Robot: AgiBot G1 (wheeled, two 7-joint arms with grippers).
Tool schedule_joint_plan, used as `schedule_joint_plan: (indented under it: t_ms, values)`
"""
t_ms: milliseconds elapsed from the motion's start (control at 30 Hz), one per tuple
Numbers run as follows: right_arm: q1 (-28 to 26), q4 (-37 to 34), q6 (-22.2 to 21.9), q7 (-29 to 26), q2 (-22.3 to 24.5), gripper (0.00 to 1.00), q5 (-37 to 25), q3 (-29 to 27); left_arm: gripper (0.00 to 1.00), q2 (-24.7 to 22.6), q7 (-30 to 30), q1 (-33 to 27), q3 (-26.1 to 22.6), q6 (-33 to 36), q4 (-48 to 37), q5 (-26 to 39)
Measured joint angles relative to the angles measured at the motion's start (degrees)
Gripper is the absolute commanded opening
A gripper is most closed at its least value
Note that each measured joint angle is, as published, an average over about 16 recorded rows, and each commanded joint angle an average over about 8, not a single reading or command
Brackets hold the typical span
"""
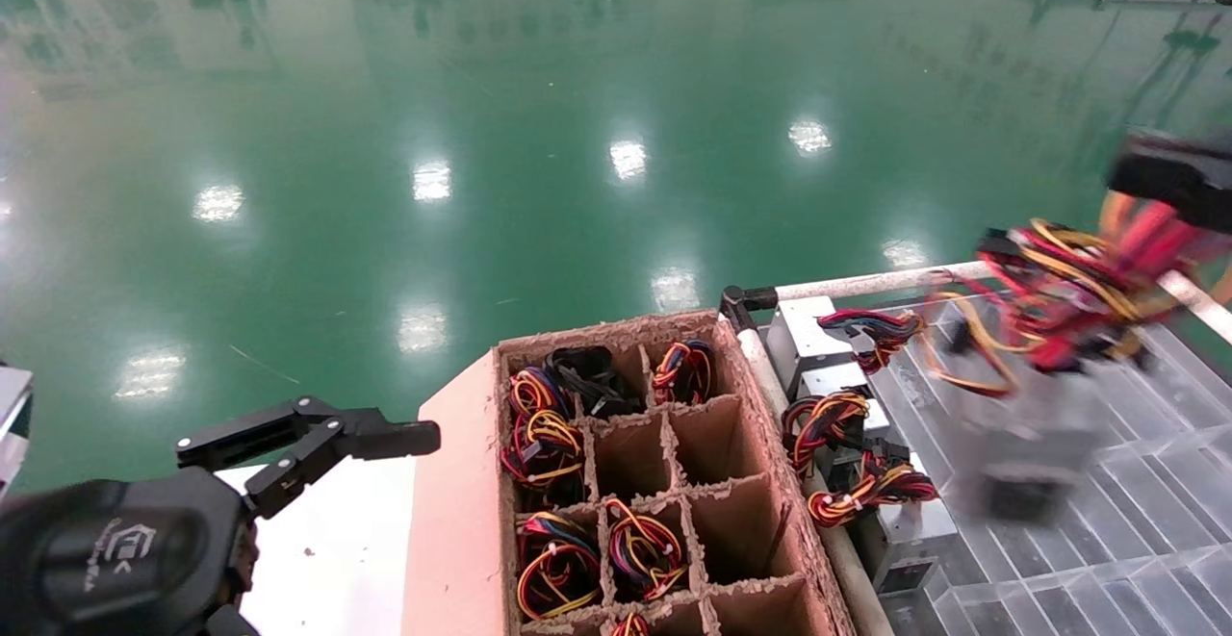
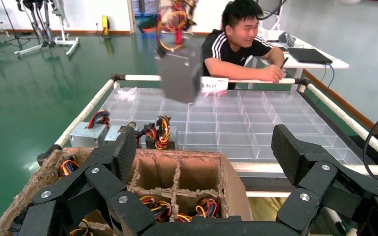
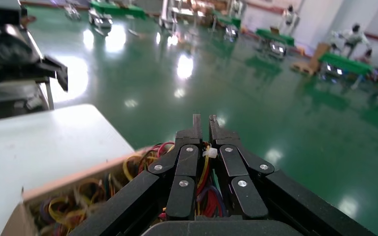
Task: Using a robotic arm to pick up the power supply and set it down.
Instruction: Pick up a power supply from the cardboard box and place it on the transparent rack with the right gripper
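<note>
- Left tool (image 1: 337,444) sits low at the robot's left, closest to the head camera, with its two black fingers (image 2: 126,150) spread wide apart and nothing between them
- It hangs over the white counter (image 1: 337,549), just beside the brown cardboard box (image 1: 664,482)
- That box is split into small square cells; some cells hold bundles of red, yellow and black wires, and some cells are bare
- Right tool (image 3: 203,123) is up high at the robot's right, and its fingers are pressed together on the wire bundle (image 1: 1068,299) of the power supply (image 1: 1020,424)
- Grey and boxy, the power supply hangs in the air below its wires, tilted, and touches nothing under it
- It is above the clear plastic tray (image 1: 1136,521), which has many little see-through cells
- Its shape is blurred in the head view, so small marks on it cannot be told
- Three more power supplies (image 1: 828,367) sit in a row in the clear tray, along the side nearest the cardboard box, each with its own bunch of wires on top
- A white rail (image 1: 866,282) runs along the far edge of the tray
- A man in a black shirt (image 2: 238,44) leans on the far rail in the left wrist view
- Shiny green floor (image 1: 481,136) spreads out behind everything
</note>
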State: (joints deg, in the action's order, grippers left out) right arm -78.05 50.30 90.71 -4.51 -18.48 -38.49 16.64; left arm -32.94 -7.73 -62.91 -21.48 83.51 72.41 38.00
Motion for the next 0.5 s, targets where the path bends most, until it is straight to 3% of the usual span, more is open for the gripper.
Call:
schedule_joint_plan:
  t_ms: [267, 500]
  values:
    - [7.8, -0.3, 0.3, 2.5, 6.0, 0.00, 4.4, 2.3, 1.00, 0.0, 0.0, 0.0, 0.0, 0.0, 0.0, 0.0]
    - [12.4, 0.1, 0.2, 4.4, 7.8, 0.00, 6.4, 5.5, 1.00, 0.0, 0.0, 0.0, 0.0, 0.0, 0.0, 0.0]
